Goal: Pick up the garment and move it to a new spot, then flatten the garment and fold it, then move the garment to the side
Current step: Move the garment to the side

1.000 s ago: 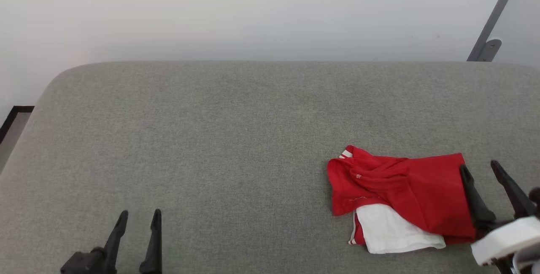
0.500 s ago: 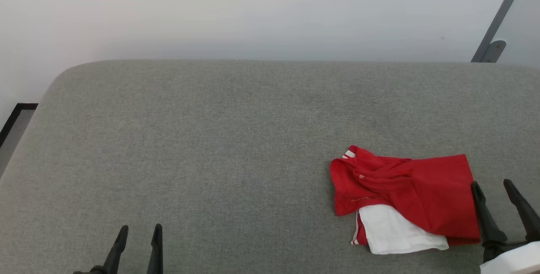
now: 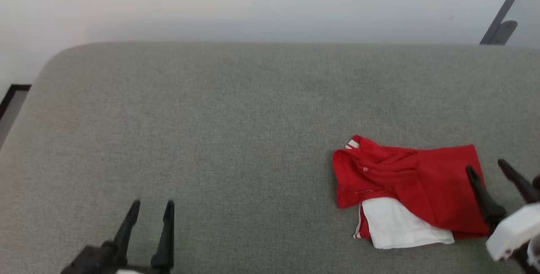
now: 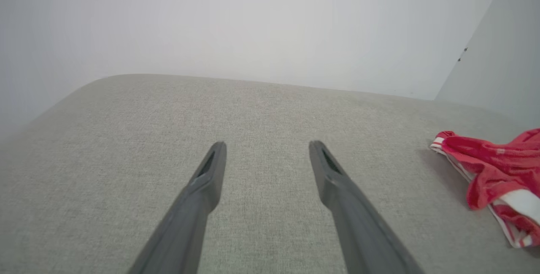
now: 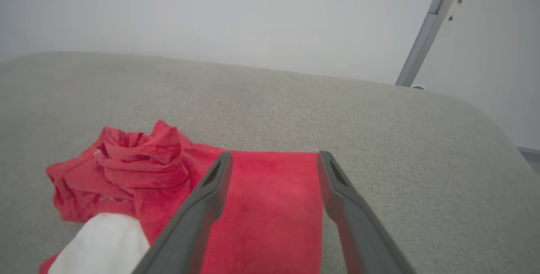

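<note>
The right gripper point(image 3: 484, 165), fingers apart, has come back over the right edge of the garment point(image 3: 422, 181). The left gripper point(image 3: 152, 202) is apart too.

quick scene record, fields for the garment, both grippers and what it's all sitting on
surface: grey fabric-covered, white wall behind
garment: red with a white panel, lying crumpled and loosely folded at the surface's right side
left gripper: open, over bare surface, well apart from the garment
right gripper: open, at the garment's right edge, nothing gripped
contact: the right gripper is not touching the cloth
task stage: garment not picked up
</note>
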Robot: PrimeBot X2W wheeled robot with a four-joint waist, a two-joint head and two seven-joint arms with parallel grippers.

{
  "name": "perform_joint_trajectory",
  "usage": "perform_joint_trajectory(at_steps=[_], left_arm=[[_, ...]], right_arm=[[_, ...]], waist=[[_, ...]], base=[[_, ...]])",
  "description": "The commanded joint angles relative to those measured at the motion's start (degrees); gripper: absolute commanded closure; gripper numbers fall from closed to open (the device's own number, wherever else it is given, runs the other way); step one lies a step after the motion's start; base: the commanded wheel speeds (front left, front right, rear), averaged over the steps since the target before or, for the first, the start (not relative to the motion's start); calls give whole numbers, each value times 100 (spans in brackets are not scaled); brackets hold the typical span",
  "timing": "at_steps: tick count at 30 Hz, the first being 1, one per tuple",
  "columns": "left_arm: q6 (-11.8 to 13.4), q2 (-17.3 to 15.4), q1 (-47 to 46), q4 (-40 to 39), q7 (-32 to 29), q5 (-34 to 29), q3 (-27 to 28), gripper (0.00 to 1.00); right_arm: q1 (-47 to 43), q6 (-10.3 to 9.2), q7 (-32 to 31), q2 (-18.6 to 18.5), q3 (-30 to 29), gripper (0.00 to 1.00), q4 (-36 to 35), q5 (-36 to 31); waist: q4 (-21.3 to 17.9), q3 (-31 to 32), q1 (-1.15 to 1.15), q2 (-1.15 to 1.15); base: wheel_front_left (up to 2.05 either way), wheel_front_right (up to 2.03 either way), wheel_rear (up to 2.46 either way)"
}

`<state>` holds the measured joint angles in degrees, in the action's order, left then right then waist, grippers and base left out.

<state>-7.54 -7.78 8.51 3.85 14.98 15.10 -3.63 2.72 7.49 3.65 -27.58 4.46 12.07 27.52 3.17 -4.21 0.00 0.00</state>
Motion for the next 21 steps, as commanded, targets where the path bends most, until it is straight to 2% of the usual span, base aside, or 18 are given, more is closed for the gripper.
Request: perform_joint_trajectory(at_steps=[1, 8, 9, 12, 18, 21], left_arm=[[13, -52, -200, 4, 29, 48, -40, 0], [13, -154, -872, 101, 29, 81, -256, 0], [13, -154, -872, 101, 29, 81, -256, 0], [13, -165, -1080, 145, 29, 92, -317, 0], [13, -146, -1529, 212, 29, 137, -504, 0], [13, -138, -1716, 237, 29, 138, -546, 0]], right_arm=[[224, -1, -242, -159, 63, 0, 53, 8], [972, -1, -2403, -1129, 743, 0, 52, 656], [972, -1, -2403, -1129, 743, 0, 52, 656], [1167, -1, -3204, -1423, 936, 0, -138, 1103], [1255, -1, -4263, -1607, 1163, 0, -232, 1716], [1246, 0, -4386, -1544, 1282, 0, -278, 1885]], waist=[[-37, -217, 0, 0], [-91, -813, 0, 0], [-91, -813, 0, 0], [-98, -1044, 0, 0], [28, -1499, 0, 0], [85, -1687, 0, 0]], base=[[0, 0, 0], [0, 0, 0], [0, 0, 0], [0, 0, 0], [0, 0, 0], [0, 0, 0]])
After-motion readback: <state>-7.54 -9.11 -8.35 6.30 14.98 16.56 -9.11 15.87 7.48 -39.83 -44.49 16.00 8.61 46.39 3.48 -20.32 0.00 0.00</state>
